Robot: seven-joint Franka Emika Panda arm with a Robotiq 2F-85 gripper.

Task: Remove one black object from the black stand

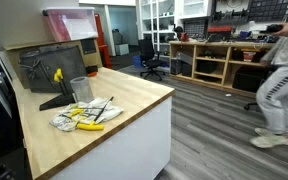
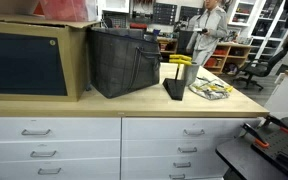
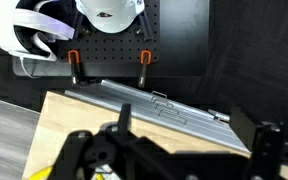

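A: Where is the black stand (image 1: 42, 62)?
B: Left of an exterior view, standing on the wooden counter (image 1: 134, 100), yellow tool (image 1: 57, 75) at its top.
A: The gripper (image 3: 189, 145)?
B: Bottom of the wrist view, jaws spread wide.

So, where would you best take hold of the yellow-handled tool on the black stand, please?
Probably by its yellow handle, coming from above the black stand: the handle is exposed at the top.
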